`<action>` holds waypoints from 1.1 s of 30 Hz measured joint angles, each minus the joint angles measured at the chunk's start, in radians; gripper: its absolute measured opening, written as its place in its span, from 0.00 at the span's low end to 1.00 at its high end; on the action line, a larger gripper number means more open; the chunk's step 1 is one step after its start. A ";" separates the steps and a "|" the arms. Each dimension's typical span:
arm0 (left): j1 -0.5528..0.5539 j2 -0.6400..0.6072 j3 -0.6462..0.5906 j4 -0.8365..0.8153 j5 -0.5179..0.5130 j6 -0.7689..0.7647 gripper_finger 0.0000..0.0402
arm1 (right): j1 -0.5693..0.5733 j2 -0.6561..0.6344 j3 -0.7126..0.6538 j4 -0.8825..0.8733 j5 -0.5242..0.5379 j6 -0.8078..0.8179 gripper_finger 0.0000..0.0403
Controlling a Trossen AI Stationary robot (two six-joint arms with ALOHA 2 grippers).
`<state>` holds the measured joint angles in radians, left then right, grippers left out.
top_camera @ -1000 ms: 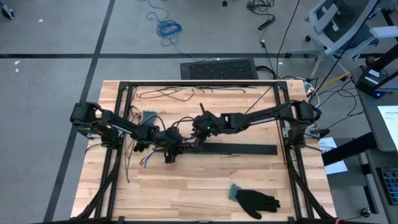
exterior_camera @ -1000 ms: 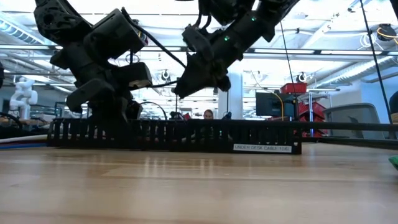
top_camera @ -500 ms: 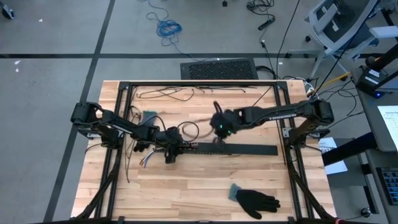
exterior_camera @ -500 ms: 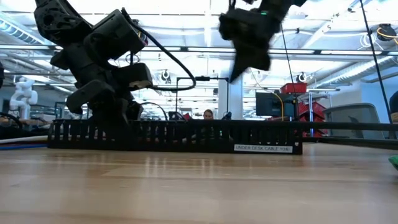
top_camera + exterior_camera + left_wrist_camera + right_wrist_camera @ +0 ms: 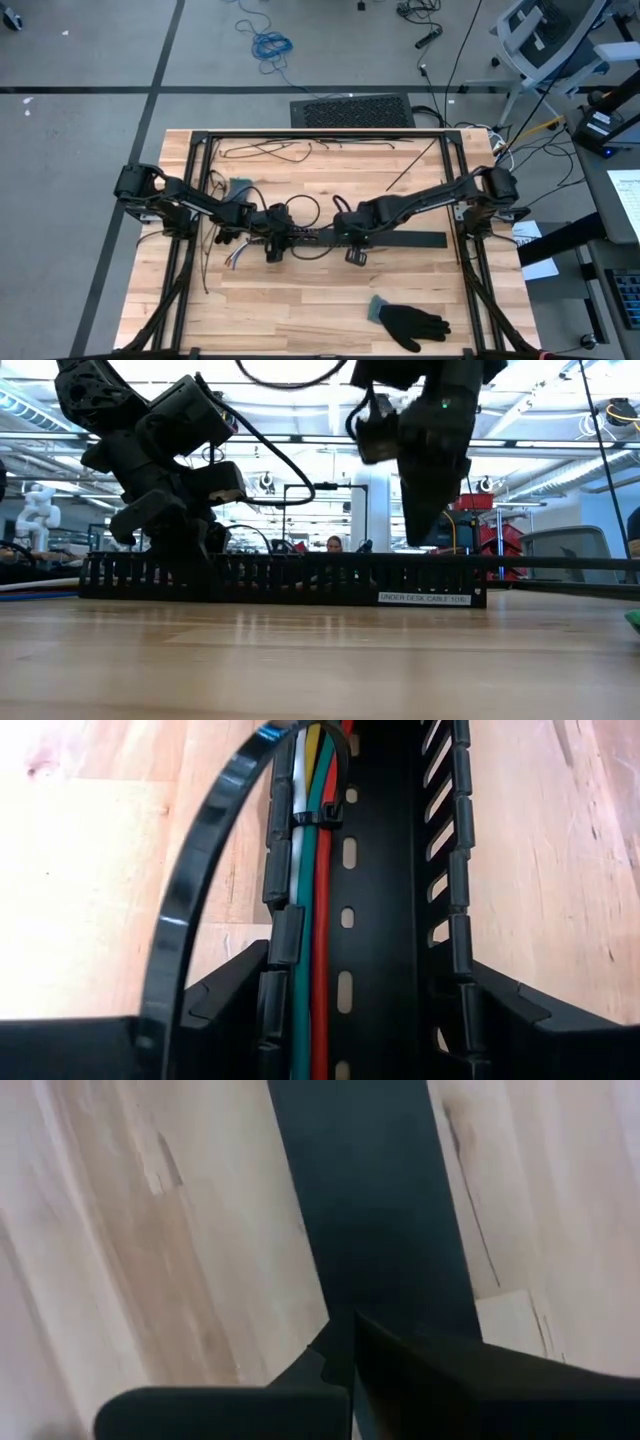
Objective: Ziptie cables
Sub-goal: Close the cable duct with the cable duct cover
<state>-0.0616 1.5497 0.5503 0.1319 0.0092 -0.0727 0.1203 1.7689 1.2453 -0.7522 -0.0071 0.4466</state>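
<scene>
The black slotted strip [image 5: 400, 240] lies flat on the table, running left to right. The cables [image 5: 305, 920], white, yellow, green and red, lie in its channel along one wall. A black ziptie [image 5: 325, 812] circles them, and its long tail [image 5: 185, 920] arcs out over the table. My left gripper [image 5: 272, 243] sits at the strip's left end, its fingers astride the strip. My right gripper [image 5: 355, 252] hovers shut over the strip's middle [image 5: 370, 1200], pointing steeply down, with nothing between its fingers. My left gripper has one finger [image 5: 235, 1000] against the outside of one slotted wall and the other finger [image 5: 505, 1010] against the outside of the opposite wall, near the strip's left end. The fingers slant down from the table's left side. The strip stays flat on the table.
A black glove [image 5: 410, 322] lies at the near right. Loose black strands [image 5: 270, 152] lie along the far side. The cables' free ends [image 5: 232, 258] stick out past the strip's left end. Black frame rails [image 5: 320, 135] border the table.
My right gripper has moved away from the left gripper, first toward the table's right edge, then toward its near edge, and has tipped to point more steeply down. The ziptie's tail, at its fingertips a second ago, now stands free in a loop.
</scene>
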 joint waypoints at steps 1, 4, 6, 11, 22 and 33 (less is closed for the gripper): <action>0.000 0.000 0.000 0.001 0.000 0.000 0.61 | -0.001 0.012 0.000 0.001 0.000 -0.007 0.00; 0.000 0.000 -0.001 0.001 -0.001 0.000 0.61 | -0.008 0.037 0.001 0.031 0.000 -0.021 0.00; 0.000 0.000 -0.001 -0.001 -0.003 0.002 0.61 | -0.010 0.053 0.004 0.049 -0.007 -0.037 0.00; 0.000 0.000 -0.002 -0.001 -0.003 0.007 0.61 | -0.014 0.096 0.004 0.104 -0.025 -0.072 0.00; 0.000 0.000 -0.003 0.003 -0.003 0.006 0.61 | -0.031 0.148 0.004 0.287 -0.037 -0.075 0.00; 0.000 0.000 -0.003 0.013 -0.003 0.000 0.61 | -0.042 0.124 0.001 0.291 -0.053 -0.049 0.00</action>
<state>-0.0616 1.5499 0.5476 0.1447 0.0059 -0.0728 0.0784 1.8931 1.2463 -0.4617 -0.0601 0.3980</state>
